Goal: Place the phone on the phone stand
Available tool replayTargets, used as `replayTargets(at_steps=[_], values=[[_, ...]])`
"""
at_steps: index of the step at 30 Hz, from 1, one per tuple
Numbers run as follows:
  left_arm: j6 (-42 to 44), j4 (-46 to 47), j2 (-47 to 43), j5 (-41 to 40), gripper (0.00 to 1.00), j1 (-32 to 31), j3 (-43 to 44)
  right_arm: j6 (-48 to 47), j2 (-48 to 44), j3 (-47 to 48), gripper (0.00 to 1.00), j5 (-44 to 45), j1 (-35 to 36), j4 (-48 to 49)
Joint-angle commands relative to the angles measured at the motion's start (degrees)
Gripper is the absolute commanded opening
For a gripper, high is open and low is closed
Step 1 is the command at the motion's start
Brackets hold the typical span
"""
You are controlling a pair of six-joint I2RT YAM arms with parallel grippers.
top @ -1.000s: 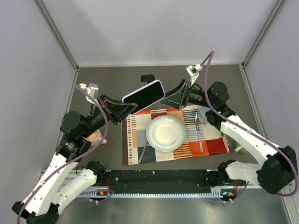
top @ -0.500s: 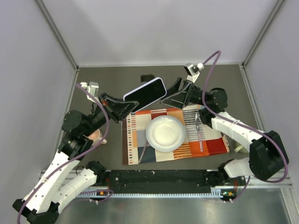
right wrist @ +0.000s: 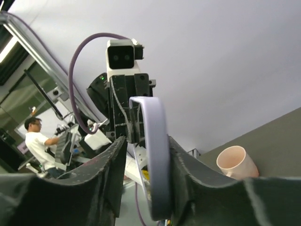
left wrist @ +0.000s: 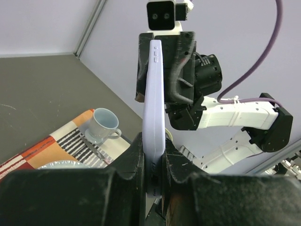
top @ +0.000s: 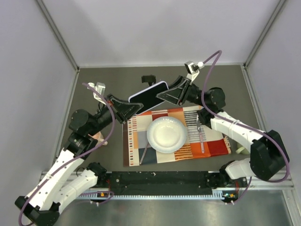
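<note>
Two robot arms are shown from above, meeting over a dark surface (top: 103, 80). The phone (top: 148, 94) is held in the air between them, slanted from 8 o'clock to 2 o'clock. It hangs just past the 12 o'clock edge of a striped placemat (top: 211, 146) on which a white bowl (top: 167, 134) is set. The phone's 8 o'clock end is clamped by the left arm's fingers (left wrist: 134, 160), which are closed on its two faces; in the left wrist view its pale lavender edge is seen rising straight up from between them. The 2 o'clock end is straddled by the right arm's fingers (right wrist: 110, 174). A sliver of gap seems to be left on one side in the right wrist view, so whether a pinch has been made cannot be told. Compared with a second ago, the right arm has been brought in from 3 o'clock, its fingers have been drawn around the phone's end and narrowed, and the phone has been carried slightly toward 3 o'clock. The phone stand (top: 149, 79), a small black shape, is seen on the surface just beyond the phone at 12 o'clock, with nothing yet resting on it. A handover to the right arm is judged to be under way, and placing has not begun.
</note>
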Motion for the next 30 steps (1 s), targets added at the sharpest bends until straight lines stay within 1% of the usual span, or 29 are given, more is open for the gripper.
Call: replayTargets(at_steps=[1,3,4,5,7,8,9,10,11,12,13,14,16,18,19,20,21,22,24,25,26,28,29,30], values=[[-0.5,7.6,-1.3,-0.8,0.0,-0.2,-0.2,-0.3,1.1,3.7,0.21,1.8,1.2,4.3],[-0.5,7.3,-1.6,-0.8,0.0,-0.2,-0.9,-0.6,1.5,3.6,0.03,1.5,1.1,4.1],[-0.4,6.7,-1.7,-0.9,0.0,-0.1,-0.8,-0.9,1.8,3.6,0.0,0.9,1.2,4.1],[-0.1,4.4,-1.9,-0.9,0.0,-0.1,-0.7,-1.4,1.9,3.5,0.0,0.4,1.2,4.5],[1.9,0.8,-1.8,-0.2,0.22,-0.1,1.0,-2.5,2.3,3.6,0.0,-2.1,0.5,4.4],[3.1,-3.4,-1.8,0.5,0.33,-0.1,1.6,-3.3,2.4,3.8,0.0,-3.2,0.3,3.6],[4.3,-5.2,-1.8,1.5,0.43,-0.1,2.1,-3.6,2.6,4.5,0.0,-5.9,-0.2,3.2],[7.0,-7.2,-2.2,3.2,0.59,-0.1,3.2,-3.8,2.7,4.9,0.0,-7.4,-1.4,2.6],[8.1,-8.6,-2.6,3.9,0.62,-0.1,3.4,-3.7,3.0,5.3,0.0,-8.8,-2.1,2.4],[9.1,-13.4,-2.8,4.1,0.71,-0.1,3.8,-3.7,2.8,5.8,0.0,-11.6,-2.7,2.0],[11.0,-15.3,-4.0,4.3,0.77,0.0,4.5,-3.9,2.7,6.0,0.0,-13.0,-3.9,1.5],[11.8,-16.9,-4.3,4.4,0.79,0.0,4.8,-4.9,2.3,6.4,0.0,-14.6,-4.5,0.7],[14.6,-21.2,-5.8,4.9,0.8,0.0,5.9,-7.4,1.4,7.7,0.0,-18.5,-5.2,-5.2],[17.1,-24.2,-6.5,4.7,0.81,0.0,6.9,-14.2,-0.4,9.6,0.0,-22.0,-5.4,-12.4],[17.9,-26.9,-6.6,4.6,0.81,0.0,8.2,-17.1,-1.0,10.1,0.0,-23.1,-5.4,-20.3],[18.7,-28.1,-6.4,4.2,0.81,0.0,8.9,-22.2,-1.7,10.8,0.0,-24.0,-5.4,-23.7],[20.3,-29.3,-6.2,4.0,0.81,0.0,9.6,-24.7,-3.2,11.7,0.0,-25.7,-5.4,-26.9],[20.9,-31.3,-5.3,3.8,0.82,0.0,11.0,-30.1,-3.9,12.3,0.0,-26.3,-5.4,-34.7],[22.4,-32.8,-2.9,5.1,0.83,0.0,12.3,-36.0,-5.9,14.4,0.0,-27.1,-5.3,-43.3],[22.8,-33.3,-1.9,6.2,0.83,0.1,13.5,-42.4,-6.5,15.2,0.0,-27.0,-5.3,-52.1],[23.1,-34.1,-0.8,8.2,0.83,0.1,14.1,-45.2,-6.9,17.1,0.0,-26.9,-5.3,-56.6],[23.5,-34.0,2.0,10.2,0.84,0.1,15.1,-50.0,-7.9,18.4,0.0,-27.0,-4.8,-62.1],[23.4,-33.4,2.9,10.9,0.84,0.1,15.3,-50.4,-8.1,18.9,0.0,-27.1,-4.7,-64.0],[23.1,-32.9,4.4,13.7,0.84,0.1,15.0,-50.5,-8.4,19.0,0.0,-27.6,-4.2,-64.2]])
